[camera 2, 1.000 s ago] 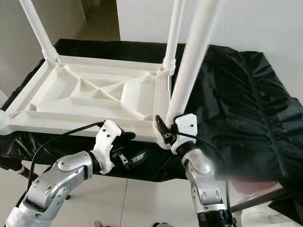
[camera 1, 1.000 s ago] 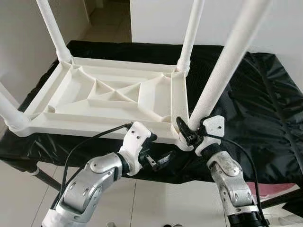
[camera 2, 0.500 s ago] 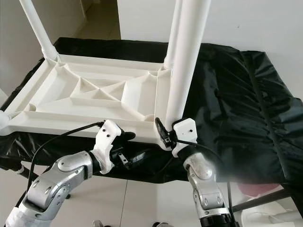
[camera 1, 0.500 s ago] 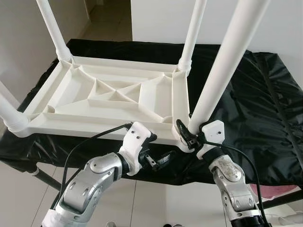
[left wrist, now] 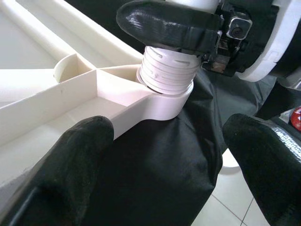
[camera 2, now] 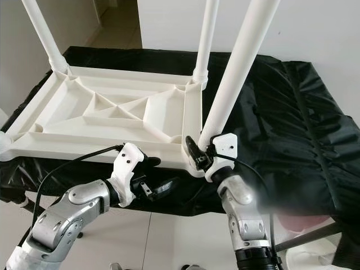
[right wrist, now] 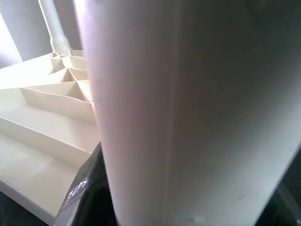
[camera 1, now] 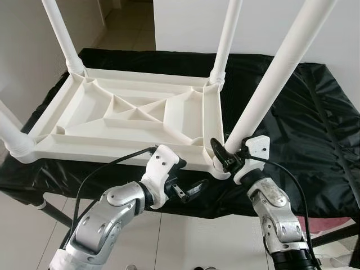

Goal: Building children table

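**White plastic child's table, upside down on a draped stand**

Writing and labels: none that can be read on any part.

Tabletop point(camera 1: 129, 121): white moulded plastic, rectangular, lying underside up on a black cloth point(camera 1: 304, 112). The underside is ribbed, thin walls forming triangular and box cells inside a raised rim. A round socket sits at each corner.

Legs: smooth white tubes. Far-left leg point(camera 1: 62, 34) and far-right leg point(camera 1: 225, 39) stand upright in their sockets. The near-left leg point(camera 1: 11, 135) is seated at its corner. The near-right leg point(camera 1: 275, 79) leans away to the right; its grooved, threaded collar point(left wrist: 169, 73) sits in the near-right corner socket.

Right gripper point(camera 1: 228, 157): black fingers closed around the base of the near-right leg, just above the socket. The right wrist view has the tube pressed close against the lens.

Left gripper point(camera 1: 191, 190): fingers spread apart and holding nothing, below the tabletop's near edge, just short of the near-right corner. One finger point(left wrist: 77, 155) lies by the rim.

Cloth: glossy, creased, hanging over the stand's edges.

Floor point(camera 1: 185, 242): pale tiles with thin grout lines.
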Robot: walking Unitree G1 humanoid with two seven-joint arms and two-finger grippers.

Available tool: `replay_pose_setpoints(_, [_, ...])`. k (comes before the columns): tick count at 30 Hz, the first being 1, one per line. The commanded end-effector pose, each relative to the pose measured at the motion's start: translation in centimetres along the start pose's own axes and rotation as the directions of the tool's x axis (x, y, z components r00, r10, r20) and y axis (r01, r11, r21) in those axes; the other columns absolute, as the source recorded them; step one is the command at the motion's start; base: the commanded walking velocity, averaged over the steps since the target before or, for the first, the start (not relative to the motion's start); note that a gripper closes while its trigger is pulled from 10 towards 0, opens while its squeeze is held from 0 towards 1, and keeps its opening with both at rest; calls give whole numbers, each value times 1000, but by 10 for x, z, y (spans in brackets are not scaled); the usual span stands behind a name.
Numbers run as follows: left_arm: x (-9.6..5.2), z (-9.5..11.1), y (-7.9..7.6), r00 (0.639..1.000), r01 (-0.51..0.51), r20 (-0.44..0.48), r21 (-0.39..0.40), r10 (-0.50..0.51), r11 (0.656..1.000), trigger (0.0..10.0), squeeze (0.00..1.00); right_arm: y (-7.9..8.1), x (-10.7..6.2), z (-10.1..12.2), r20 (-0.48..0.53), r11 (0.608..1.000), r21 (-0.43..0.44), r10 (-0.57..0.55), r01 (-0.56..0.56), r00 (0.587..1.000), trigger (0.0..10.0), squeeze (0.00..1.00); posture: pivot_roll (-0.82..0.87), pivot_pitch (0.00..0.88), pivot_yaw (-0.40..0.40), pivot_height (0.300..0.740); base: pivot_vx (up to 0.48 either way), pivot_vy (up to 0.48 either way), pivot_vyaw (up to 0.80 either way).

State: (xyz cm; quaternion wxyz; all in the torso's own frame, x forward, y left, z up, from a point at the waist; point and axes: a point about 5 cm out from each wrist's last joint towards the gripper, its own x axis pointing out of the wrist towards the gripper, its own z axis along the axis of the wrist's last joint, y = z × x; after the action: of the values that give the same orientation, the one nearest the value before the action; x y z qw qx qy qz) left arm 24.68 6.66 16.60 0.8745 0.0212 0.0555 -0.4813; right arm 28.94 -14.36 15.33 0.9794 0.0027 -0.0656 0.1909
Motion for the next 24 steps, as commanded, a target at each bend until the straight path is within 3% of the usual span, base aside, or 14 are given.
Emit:
replay_pose_setpoints(1, [0,-2,-1,1000,-17,-11,9,17,1000,10000,0,4,-10,-29,-136,1000,19,12,-10,991,10000,0,7,115,13,740,0,0,0])
replay_pose_setpoints(6, [0,-2,-2,1000,-19,-8,9,19,1000,10000,0,8,-12,-20,-41,999,-29,26,-27,999,10000,0,9,118,11,740,0,0,0])
replay_pose_setpoints(8, [-1,-2,-2,1000,-12,-7,7,12,1000,10000,0,10,-13,-10,-3,996,67,55,-54,998,10000,0,12,120,10,740,0,0,0])
replay_pose_setpoints(12, [-3,-1,-4,1000,17,2,15,-17,1000,10000,0,9,-12,0,24,989,122,75,-78,997,10000,0,12,120,10,740,0,0,0])
replay_pose_setpoints(13, [-3,0,-4,1000,30,9,0,-30,1000,10000,1000,6,-11,4,28,990,117,77,-80,997,10000,0,5,120,15,740,0,0,0])
replay_pose_setpoints(14, [-4,1,-4,999,44,23,-28,-43,999,10000,1000,3,-10,8,34,989,123,76,-80,997,10000,0,2,119,16,740,0,0,0])
replay_pose_setpoints(18, [-5,5,-4,997,60,39,-13,-59,998,10000,1000,-1,-5,15,40,990,113,84,-88,996,10000,0,2,118,13,740,0,0,0])
replay_pose_setpoints(19, [-2,11,5,999,5,43,31,-7,999,10000,835,-2,-2,23,46,988,89,119,-123,992,10000,0,-1,116,12,740,0,0,0])
replay_pose_setpoints(21, [-1,13,10,999,-16,45,43,14,999,10000,835,-3,-1,25,47,988,79,131,-134,990,10000,0,-1,116,12,740,0,0,0])
replay_pose_setpoints(22, [-1,16,16,998,-48,53,57,45,997,10000,0,-5,1,29,48,988,59,139,-142,989,10000,0,-2,114,8,740,0,0,0])
replay_pose_setpoints(24, [-1,19,20,996,-66,59,65,62,996,10000,0,-7,2,31,49,988,46,142,-145,989,10000,0,-2,114,7,740,0,0,0])
